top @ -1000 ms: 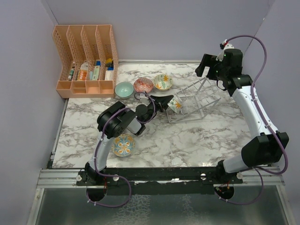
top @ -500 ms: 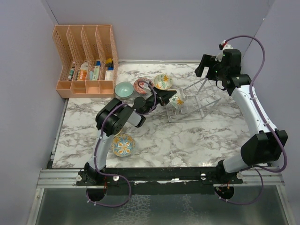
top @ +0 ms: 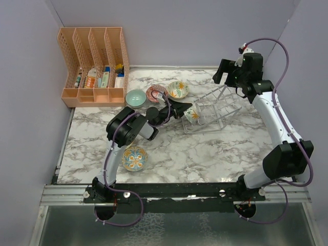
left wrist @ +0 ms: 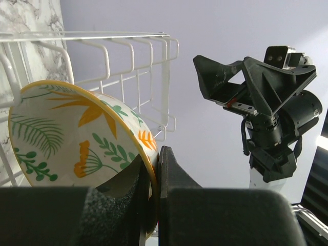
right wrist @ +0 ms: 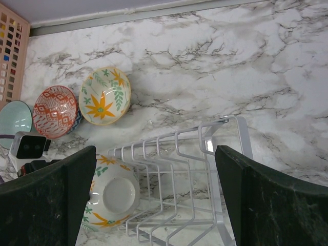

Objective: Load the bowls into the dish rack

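My left gripper (top: 183,109) is shut on the rim of a floral bowl (top: 192,114), held on edge at the left end of the wire dish rack (top: 215,107). In the left wrist view the fingers pinch the bowl's (left wrist: 66,133) yellow rim, with the rack wires (left wrist: 128,66) behind it. My right gripper (top: 225,72) is open and empty above the rack's far side. Its view looks down on the rack (right wrist: 205,174) and the held bowl (right wrist: 110,197). A teal bowl (top: 135,97), a red-patterned bowl (top: 156,93) and a floral bowl (top: 178,89) sit left of the rack.
Another floral bowl (top: 134,158) sits near the front left of the marble table (top: 215,148). An orange slotted organizer (top: 95,66) stands at the back left. Purple walls close in the back and sides.
My left arm has turned slightly almost in place, keeping the floral bowl at the rack's left end; the bowl rose slightly and came back down. The right arm has barely moved.
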You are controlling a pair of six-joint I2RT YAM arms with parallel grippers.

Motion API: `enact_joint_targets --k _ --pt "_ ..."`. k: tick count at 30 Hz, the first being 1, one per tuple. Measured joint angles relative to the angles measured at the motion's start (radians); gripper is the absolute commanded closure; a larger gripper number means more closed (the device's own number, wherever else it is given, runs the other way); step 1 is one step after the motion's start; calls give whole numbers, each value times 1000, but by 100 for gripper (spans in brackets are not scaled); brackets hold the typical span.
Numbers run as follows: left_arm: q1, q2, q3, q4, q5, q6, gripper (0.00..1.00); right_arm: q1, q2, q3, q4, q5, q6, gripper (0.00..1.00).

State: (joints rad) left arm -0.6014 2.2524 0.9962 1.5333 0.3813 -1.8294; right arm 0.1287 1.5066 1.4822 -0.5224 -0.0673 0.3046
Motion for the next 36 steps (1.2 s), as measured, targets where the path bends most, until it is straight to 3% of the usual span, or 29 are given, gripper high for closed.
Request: enact_joint_targets --k 7,16,18,25,36 --pt "1 41 76 0 5 -3 100 0 16 15 -1 0 -4 1" --pt "2 71 58 6 4 -28 100 0 21 19 -1 0 -8 1" --pt "0 71 54 8 4 -35 94 0 23 19 0 0 -10 1" --pt "-2 80 51 7 4 -47 56 -6 37 21 -1 -6 -11 1" --pt "-5 105 45 7 5 -51 38 -6 39 21 -1 -14 -14 1"
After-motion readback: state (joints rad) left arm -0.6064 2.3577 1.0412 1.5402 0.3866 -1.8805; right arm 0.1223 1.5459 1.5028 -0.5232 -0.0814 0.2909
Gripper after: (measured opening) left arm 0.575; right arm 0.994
